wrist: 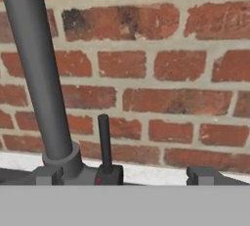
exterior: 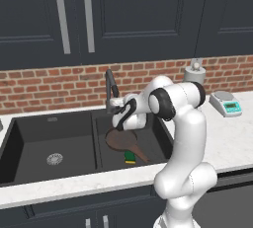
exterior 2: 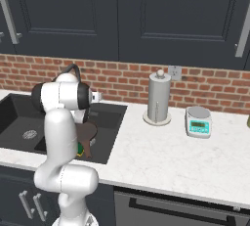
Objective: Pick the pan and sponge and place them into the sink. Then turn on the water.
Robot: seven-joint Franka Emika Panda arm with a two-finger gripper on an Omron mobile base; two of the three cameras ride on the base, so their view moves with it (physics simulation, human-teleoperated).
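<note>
Already pan (exterior: 120,139) and sponge (exterior: 129,157) lie in sink's (exterior: 29,118) right basin; gripper (wrist: 124,175), spread wide and empty, faces faucet lever (wrist: 103,139); no water runs.

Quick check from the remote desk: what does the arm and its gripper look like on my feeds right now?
The arm is glossy white, built of rounded tubular links with dark bands at the joints. The gripper has two small, blocky dark-grey jaws. No cables or markings are visible.
</note>
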